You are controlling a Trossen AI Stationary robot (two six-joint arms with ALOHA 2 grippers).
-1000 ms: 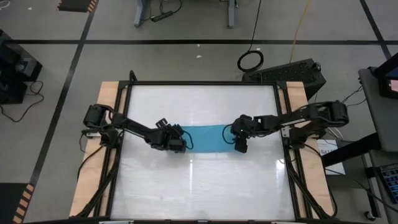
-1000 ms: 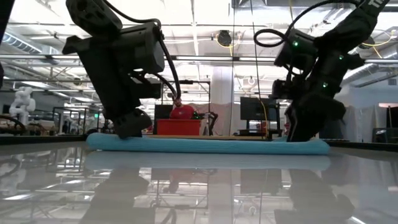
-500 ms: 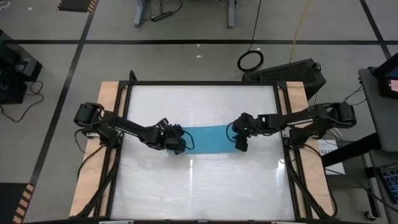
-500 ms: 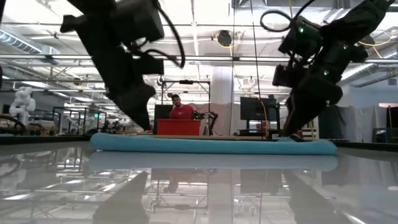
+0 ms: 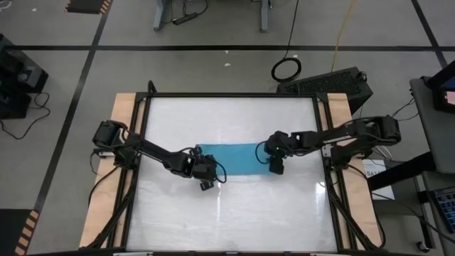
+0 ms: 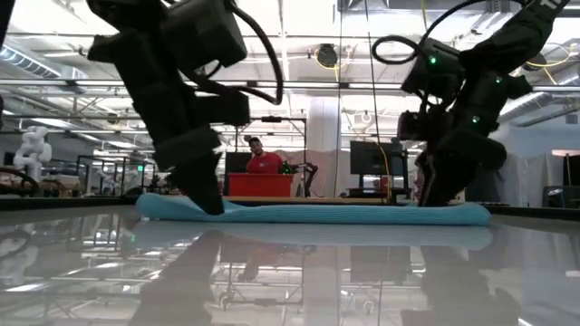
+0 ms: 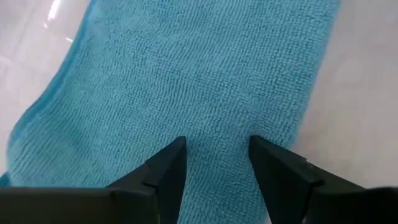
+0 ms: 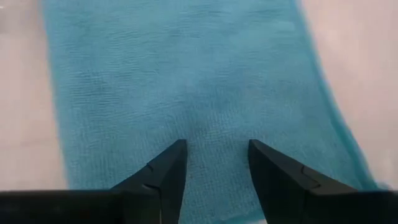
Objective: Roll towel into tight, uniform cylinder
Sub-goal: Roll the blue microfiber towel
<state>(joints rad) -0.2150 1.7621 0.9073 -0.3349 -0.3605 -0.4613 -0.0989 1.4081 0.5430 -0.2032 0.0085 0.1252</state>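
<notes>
The turquoise towel (image 5: 238,158) lies flat as a long strip on the white table's middle, running left to right. It also shows in the low view (image 6: 317,214). My left gripper (image 5: 207,179) stands open over the towel's left end, by its near edge. The towel fills the left wrist view (image 7: 205,74) between and ahead of the fingers. My right gripper (image 5: 275,167) stands open over the towel's right end, and the cloth (image 8: 186,74) shows between its fingers. My left gripper's open fingertips (image 6: 210,204) reach down, slanting, to the towel's top at its left end (image 7: 214,180); whether they touch, I cannot tell. My right gripper's open fingertips (image 6: 435,199) reach down to the towel's right end (image 8: 214,180); whether they touch, I cannot tell.
The white tabletop (image 5: 227,213) has bare room on the near and far sides of the towel. A black frame (image 5: 231,95) runs round the table, with wooden strips (image 5: 122,114) at its left and right sides. A person in red (image 6: 264,163) sits far behind the table.
My left gripper has gone toward the table's near edge and a little to the right, from on top of the towel's left end to its near edge, so that end now shows bare. The towel stays flat.
</notes>
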